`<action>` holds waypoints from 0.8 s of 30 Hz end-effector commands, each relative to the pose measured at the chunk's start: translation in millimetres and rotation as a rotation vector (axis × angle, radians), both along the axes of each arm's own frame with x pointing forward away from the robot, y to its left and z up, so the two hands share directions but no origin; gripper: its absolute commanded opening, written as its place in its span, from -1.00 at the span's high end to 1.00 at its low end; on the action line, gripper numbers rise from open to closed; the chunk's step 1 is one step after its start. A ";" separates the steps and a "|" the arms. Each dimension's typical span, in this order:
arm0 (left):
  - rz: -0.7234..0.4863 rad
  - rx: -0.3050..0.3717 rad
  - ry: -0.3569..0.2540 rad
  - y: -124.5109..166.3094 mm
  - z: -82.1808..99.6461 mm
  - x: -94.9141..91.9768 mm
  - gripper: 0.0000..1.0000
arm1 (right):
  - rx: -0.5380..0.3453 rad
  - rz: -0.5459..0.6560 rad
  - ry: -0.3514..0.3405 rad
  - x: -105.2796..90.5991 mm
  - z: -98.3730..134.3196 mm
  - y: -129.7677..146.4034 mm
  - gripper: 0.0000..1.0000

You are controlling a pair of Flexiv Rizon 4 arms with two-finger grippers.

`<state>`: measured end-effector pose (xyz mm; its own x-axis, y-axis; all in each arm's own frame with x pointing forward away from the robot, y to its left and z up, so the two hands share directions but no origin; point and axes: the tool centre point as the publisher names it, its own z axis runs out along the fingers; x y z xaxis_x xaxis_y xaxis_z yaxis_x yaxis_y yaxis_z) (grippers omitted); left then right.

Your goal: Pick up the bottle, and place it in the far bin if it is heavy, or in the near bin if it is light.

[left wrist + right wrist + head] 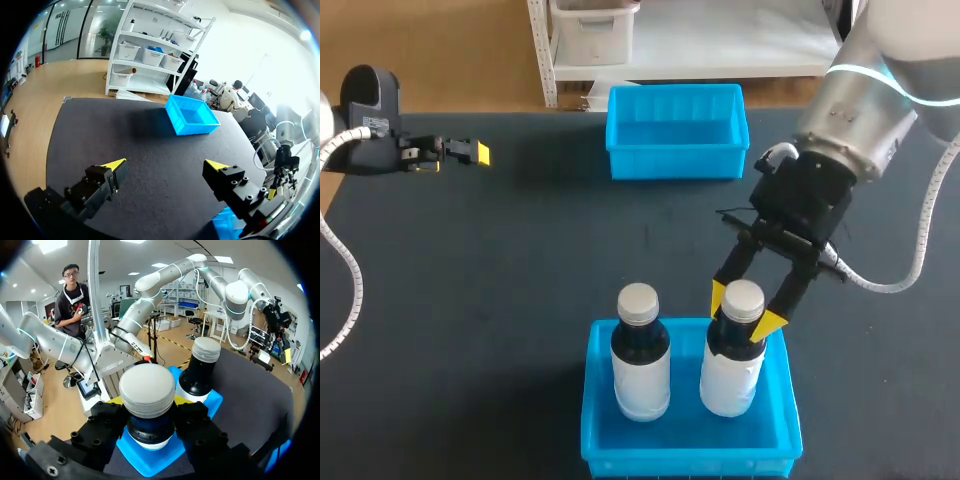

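Two dark bottles with white labels and grey caps stand upright in the near blue bin point(590, 425). My right gripper point(744, 315) is shut on the neck of the right bottle point(730, 370), one yellow tip on each side just under the cap. In the right wrist view that bottle point(147, 390) sits between the fingers of my right gripper point(148, 401), and the other bottle point(200, 372) stands just beyond it. The left bottle point(640, 365) is untouched. My left gripper point(475, 153) is open at the table's far left, holding nothing, well away from both bins.
The far blue bin point(676, 162) stands empty at the back of the black table; the left wrist view shows this bin point(192, 116) ahead of my open left gripper point(165, 167). Bare tabletop lies between the two bins.
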<state>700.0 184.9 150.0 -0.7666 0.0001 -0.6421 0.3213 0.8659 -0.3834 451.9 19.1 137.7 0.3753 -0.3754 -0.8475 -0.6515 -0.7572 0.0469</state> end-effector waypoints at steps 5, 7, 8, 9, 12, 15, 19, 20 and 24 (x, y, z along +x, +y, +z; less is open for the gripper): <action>0.000 0.000 0.000 0.0 0.0 0.0 -1.00 | -0.017 -0.001 0.015 3.2 -8.4 -0.6 0.61; 0.000 0.000 0.000 0.0 0.0 0.0 -1.00 | -0.023 0.000 0.018 3.5 -10.2 -0.5 0.36; 0.000 0.000 0.000 0.0 0.0 0.0 -1.00 | -0.027 -0.001 0.019 3.6 -11.1 -0.4 0.21; 0.000 0.000 0.000 0.0 0.0 0.0 -1.00 | -0.031 -0.002 0.019 3.8 -11.9 -0.4 0.07; 0.000 0.000 0.000 0.0 0.0 0.0 -1.00 | -0.047 -0.015 0.024 5.3 -13.1 -0.3 -1.00; 0.000 0.000 0.000 0.0 0.0 0.0 -1.00 | -0.060 -0.029 0.029 9.8 -9.8 -1.5 -1.00; 0.000 0.000 0.000 0.0 0.0 0.0 -1.00 | -0.072 -0.053 0.048 23.3 3.7 -12.7 -1.00; 0.000 0.000 0.000 0.0 0.0 0.0 -1.00 | -0.075 -0.058 0.057 27.5 7.4 -17.5 -1.00; 0.000 0.000 0.000 0.0 0.0 0.0 -1.00 | -0.106 -0.069 0.079 45.5 14.9 -41.5 -1.00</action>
<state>700.0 184.9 150.0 -0.7666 0.0001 -0.6422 0.3213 0.8659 -0.3834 478.4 -4.1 143.7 0.2992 -0.4772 -0.8263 -0.6906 -0.7059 0.1576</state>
